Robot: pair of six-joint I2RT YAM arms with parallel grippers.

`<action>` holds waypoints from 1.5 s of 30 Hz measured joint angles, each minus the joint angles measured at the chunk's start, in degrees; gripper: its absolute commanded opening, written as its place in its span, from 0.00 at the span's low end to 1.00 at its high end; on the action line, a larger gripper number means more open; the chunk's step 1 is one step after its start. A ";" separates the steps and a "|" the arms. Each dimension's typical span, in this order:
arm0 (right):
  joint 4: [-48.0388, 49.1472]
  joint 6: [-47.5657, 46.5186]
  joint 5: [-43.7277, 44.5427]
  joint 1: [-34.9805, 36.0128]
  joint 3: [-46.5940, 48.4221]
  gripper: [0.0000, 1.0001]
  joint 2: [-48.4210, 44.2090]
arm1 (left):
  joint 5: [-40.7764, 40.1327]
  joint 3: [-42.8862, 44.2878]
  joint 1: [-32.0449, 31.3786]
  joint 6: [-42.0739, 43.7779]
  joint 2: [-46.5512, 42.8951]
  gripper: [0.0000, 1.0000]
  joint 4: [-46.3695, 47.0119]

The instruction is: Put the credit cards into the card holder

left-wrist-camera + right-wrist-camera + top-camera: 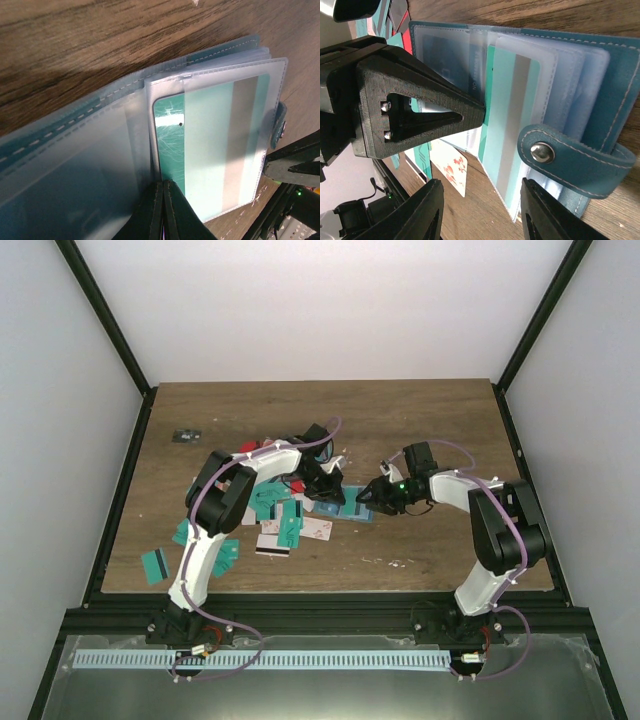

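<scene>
The card holder lies open on the wooden table, its clear pockets fanned out and its snap strap hanging off one end. A teal credit card with a grey stripe sits partly inside one clear pocket. My left gripper is shut, its tip against that card's exposed edge, with nothing seen between the fingers. My right gripper stands open just beside the holder's strap end; the pocket's corner and bare table show between its fingers.
Several loose credit cards lie to the left of the holder: teal ones, white-pink ones and a red one. A small dark object rests at the far left. Black frame posts border the table.
</scene>
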 measured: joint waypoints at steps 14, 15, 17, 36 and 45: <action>0.17 0.92 1.70 0.00 -2.36 0.45 -0.90 | 0.20 -0.04 0.00 0.00 0.00 0.04 0.04; 0.17 1.07 1.64 0.00 -2.45 0.45 -0.90 | 0.20 -0.04 0.00 0.00 0.00 0.04 0.04; 0.52 1.18 1.42 0.00 -2.45 0.45 -0.90 | 0.20 -0.04 0.00 0.00 0.00 0.04 0.04; 2.93 2.54 -0.85 0.20 -1.29 0.45 2.23 | 0.48 -0.31 0.00 0.00 0.00 0.04 0.33; 2.62 2.34 -0.85 0.46 0.48 0.45 2.25 | 0.57 -0.37 0.00 -0.11 0.00 0.04 0.44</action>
